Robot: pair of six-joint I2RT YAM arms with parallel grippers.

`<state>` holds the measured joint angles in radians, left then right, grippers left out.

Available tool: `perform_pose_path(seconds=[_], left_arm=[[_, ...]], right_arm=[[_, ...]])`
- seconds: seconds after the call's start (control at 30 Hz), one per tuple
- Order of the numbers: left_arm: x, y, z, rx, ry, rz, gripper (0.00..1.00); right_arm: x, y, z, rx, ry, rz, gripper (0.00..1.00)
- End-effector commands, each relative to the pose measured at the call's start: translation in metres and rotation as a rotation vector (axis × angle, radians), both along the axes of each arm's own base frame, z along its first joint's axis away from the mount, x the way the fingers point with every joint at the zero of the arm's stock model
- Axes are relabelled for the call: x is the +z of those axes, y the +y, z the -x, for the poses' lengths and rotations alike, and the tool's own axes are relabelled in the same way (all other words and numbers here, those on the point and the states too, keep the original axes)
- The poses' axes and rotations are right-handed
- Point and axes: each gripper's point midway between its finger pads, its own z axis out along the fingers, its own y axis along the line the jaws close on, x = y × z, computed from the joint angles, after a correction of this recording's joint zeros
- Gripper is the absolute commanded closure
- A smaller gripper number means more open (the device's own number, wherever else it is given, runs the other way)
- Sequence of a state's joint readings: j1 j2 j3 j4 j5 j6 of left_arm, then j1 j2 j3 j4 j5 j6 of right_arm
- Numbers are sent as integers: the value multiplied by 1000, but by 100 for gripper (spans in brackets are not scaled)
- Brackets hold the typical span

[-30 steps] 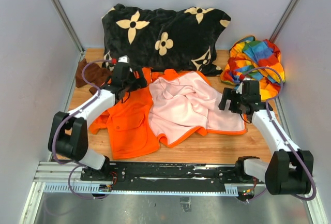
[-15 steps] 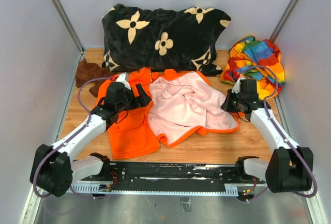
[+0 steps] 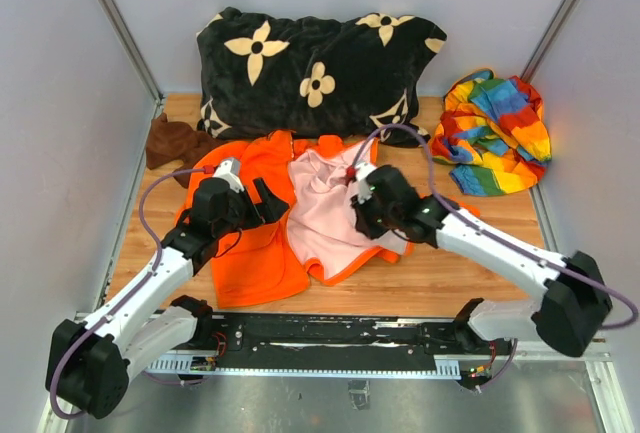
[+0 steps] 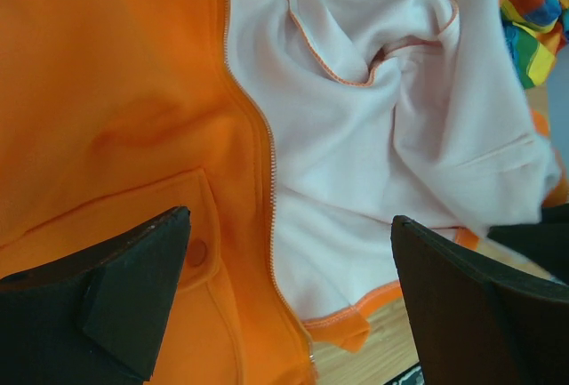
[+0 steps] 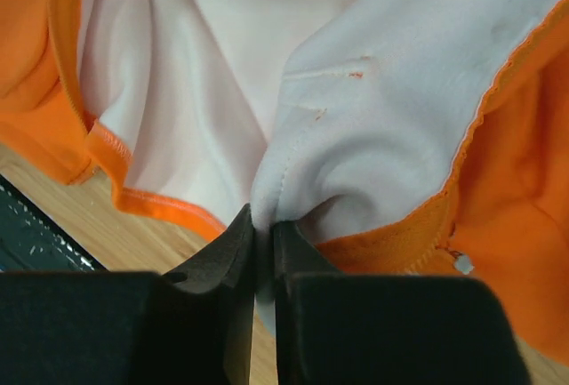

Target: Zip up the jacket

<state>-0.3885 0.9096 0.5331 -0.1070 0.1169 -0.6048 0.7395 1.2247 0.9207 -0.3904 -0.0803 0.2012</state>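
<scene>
The orange jacket lies open on the wooden table, its left panel flat with the pocket up. Its pink lining is bunched toward the middle. My right gripper is shut on a fold of the pink lining next to the orange hem, a little above the wood. In the right wrist view the right gripper pinches that fold tightly. My left gripper hovers open over the left panel. In the left wrist view the left gripper straddles the pale zipper strip, beside the pocket snap.
A black pillow with cream flowers lies along the back. A rainbow-striped cloth sits at the back right and a dark brown cloth at the back left. Bare wood shows right of the jacket. Grey walls close both sides.
My right gripper has shut on the jacket's right panel and dragged it left, folding it toward the middle. My left arm has drawn back toward the near edge, still open.
</scene>
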Motion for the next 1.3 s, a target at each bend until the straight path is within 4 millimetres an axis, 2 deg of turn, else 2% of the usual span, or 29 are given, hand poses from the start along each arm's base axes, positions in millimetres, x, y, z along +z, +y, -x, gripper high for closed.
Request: perform_pose_path(seconds=[0.0,0.13,0.27,0.33,0.43,0.53,0.63,0.73,0.8,0.9,0.97,1.1,1.27], left_arm=[[1,-6,7,-22,11,52,1],[-3,-6,7,-23,26,39,1],[-3,-7,8,-23,25,47,1],[-3,-8,8,-26,24,56,1],[-1,-11,9,-40,24,69,1],[0,-14,9,-51,24,81,1],[4,-18,8,-61,13,92,1],[6,-22,8,-72,10,96,1],[6,-25,7,-78,9,95,1],[4,-28,8,-90,17,98,1],[4,-31,9,-99,22,99,1],[6,-35,11,-115,19,100,1],[5,-37,14,-128,23,87,1]], right_arm=[[-33,39,33,162,70,92,88],[-59,76,67,301,165,98,77],[-64,89,81,366,204,102,65],[-53,90,82,387,190,86,58],[-23,89,81,423,119,44,43],[2,78,73,411,56,17,36],[21,63,58,357,13,-16,35],[32,40,34,248,-17,-42,33],[37,21,14,156,-23,-76,30],[40,6,-15,55,-30,-165,27],[34,-3,-34,-10,-23,-191,27],[25,-6,-69,-92,14,-259,23],[11,4,-114,-159,-9,-262,16]])
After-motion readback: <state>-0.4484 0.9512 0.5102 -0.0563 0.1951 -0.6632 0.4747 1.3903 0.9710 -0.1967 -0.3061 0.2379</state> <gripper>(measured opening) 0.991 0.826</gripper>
